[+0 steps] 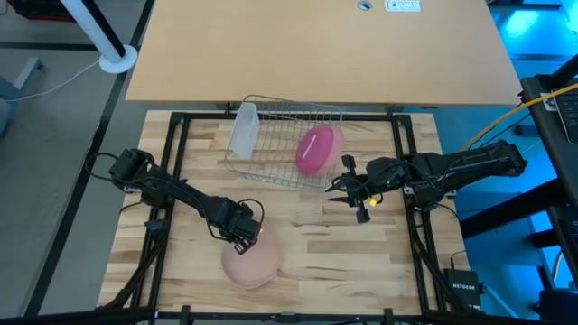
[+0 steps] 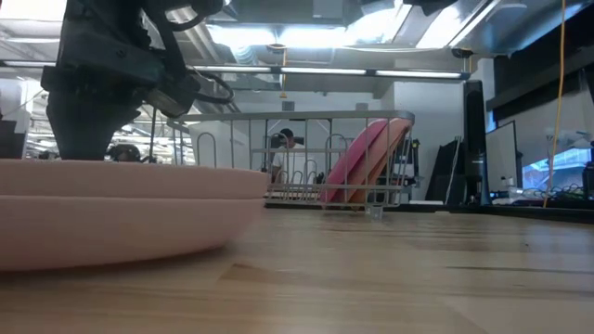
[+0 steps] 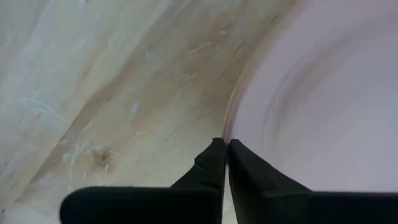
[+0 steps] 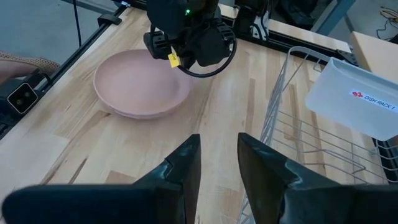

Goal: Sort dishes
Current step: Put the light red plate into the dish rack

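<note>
A pale peach-pink plate (image 1: 253, 264) lies on its base on a second peach plate on the wooden table near the front; it also shows in the low view (image 2: 130, 209) and the right wrist view (image 4: 140, 84). My left gripper (image 1: 244, 236) stands over the plate's far-left rim, shut on it. A magenta plate (image 1: 316, 149) stands on edge in the silver wire rack (image 1: 280, 113), leaning to the right. In the low view a tan edge (image 2: 397, 139) shows right behind the magenta plate (image 2: 357, 162). My right gripper (image 1: 336, 190) is open and empty, just in front of the rack's right end. My left gripper pinches the peach plate's rim (image 3: 231, 121) between its two fingers, one finger (image 3: 208, 165) outside the rim and the other (image 3: 255, 171) over the plate's inner side. The fingers come from above, pointing down. The plate lies flat on the second peach plate.
A translucent whitish container (image 1: 244, 131) stands at the rack's left end, labelled in the right wrist view (image 4: 354, 99). Black frame rails (image 1: 176, 162) run along the table's sides. Bare wood (image 1: 361, 262) lies right of the peach plate. A person shows far behind the rack (image 2: 286, 148).
</note>
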`<act>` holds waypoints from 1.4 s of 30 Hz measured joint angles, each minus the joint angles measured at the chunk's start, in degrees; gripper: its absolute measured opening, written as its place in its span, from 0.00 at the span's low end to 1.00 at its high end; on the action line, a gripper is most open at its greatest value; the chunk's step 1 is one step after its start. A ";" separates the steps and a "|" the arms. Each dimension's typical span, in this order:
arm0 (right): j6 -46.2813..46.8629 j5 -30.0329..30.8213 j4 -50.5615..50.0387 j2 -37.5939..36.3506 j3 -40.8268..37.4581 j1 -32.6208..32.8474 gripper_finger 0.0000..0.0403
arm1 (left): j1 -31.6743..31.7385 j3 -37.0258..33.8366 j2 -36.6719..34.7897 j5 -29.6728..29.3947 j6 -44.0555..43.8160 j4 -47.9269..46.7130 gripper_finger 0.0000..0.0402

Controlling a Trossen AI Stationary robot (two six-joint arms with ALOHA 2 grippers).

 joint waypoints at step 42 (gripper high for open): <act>17.80 -1.00 5.17 0.98 0.00 0.00 0.27 | -0.13 24.35 -2.94 -25.57 3.85 -14.22 0.00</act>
